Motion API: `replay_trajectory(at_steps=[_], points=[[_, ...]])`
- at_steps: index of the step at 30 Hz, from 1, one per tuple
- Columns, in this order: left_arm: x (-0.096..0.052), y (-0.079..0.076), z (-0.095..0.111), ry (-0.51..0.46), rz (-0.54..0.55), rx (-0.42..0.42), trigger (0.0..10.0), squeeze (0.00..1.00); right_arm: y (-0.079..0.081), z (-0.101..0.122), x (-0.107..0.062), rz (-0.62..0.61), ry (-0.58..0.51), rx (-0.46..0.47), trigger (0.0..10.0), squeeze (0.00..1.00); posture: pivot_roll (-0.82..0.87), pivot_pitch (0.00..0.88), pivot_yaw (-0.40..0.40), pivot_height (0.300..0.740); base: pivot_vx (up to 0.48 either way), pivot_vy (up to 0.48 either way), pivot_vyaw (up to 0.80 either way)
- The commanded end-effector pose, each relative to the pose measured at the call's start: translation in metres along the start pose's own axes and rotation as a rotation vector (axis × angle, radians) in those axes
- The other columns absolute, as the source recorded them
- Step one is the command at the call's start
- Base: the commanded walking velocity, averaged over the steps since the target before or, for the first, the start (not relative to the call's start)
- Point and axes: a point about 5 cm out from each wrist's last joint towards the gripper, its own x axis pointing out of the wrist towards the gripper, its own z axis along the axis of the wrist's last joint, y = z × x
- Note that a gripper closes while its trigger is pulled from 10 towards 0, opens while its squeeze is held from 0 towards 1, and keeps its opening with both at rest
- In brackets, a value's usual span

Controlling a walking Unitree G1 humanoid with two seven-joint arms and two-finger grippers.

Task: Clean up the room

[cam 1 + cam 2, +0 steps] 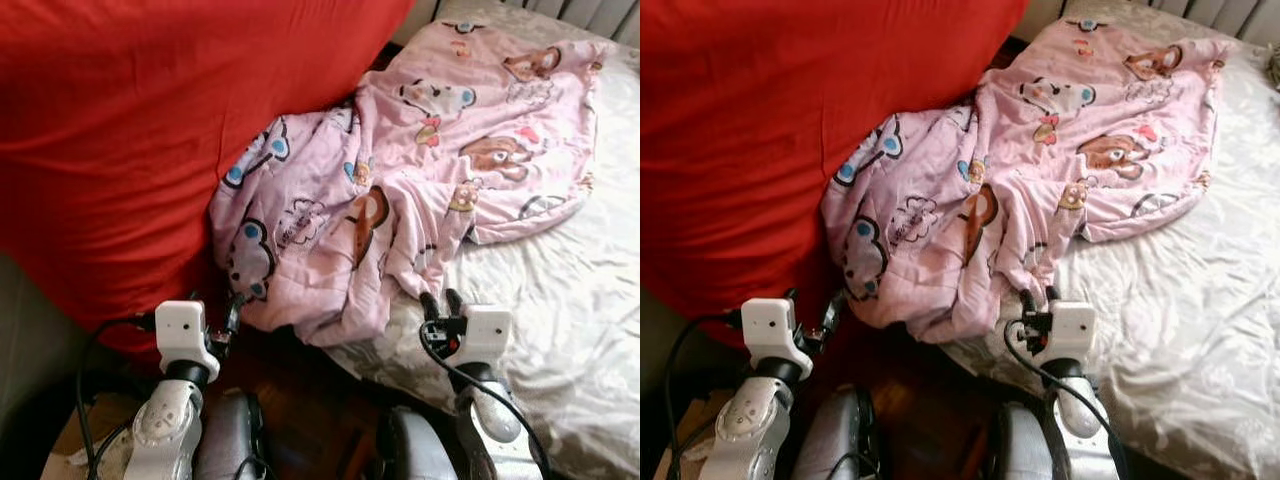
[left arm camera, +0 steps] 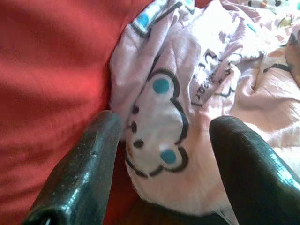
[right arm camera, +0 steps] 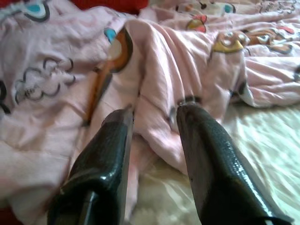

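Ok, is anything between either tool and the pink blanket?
Nothing visible. The left tool is open at the blanket edge beside the red cover; the right tool is open at a fold hanging over the sheet.

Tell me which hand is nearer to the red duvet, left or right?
Left. The left hand is open beside the red duvet, where the pink cartoon blanket meets it. The right hand is open at the blanket's other hanging fold, over the white sheet, farther from the duvet.
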Motion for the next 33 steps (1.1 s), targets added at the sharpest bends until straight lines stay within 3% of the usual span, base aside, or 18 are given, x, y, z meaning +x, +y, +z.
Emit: replay_trajectory(at_steps=[1,15,33], points=[[-0.002,-0.005,-0.004,0.014,-0.015,-0.013,10.0,0.0,-0.008,-0.006,-0.006,-0.026,0.026,-0.007,10.0,0.0,-0.01,0.277,-0.061,0.62,0.296,0.0,0.0],[-0.002,-0.007,-0.002,0.008,-0.033,-0.013,10.0,0.0,-0.01,-0.008,-0.004,-0.026,0.034,-0.014,10.0,0.0,-0.01,0.285,-0.059,0.62,0.279,0.0,0.0],[0.0,-0.009,-0.001,0.004,-0.044,-0.014,10.0,0.0,-0.019,-0.009,0.013,-0.069,0.067,-0.036,10.0,0.0,-0.01,0.295,-0.056,0.615,0.0,0.0,0.0]])
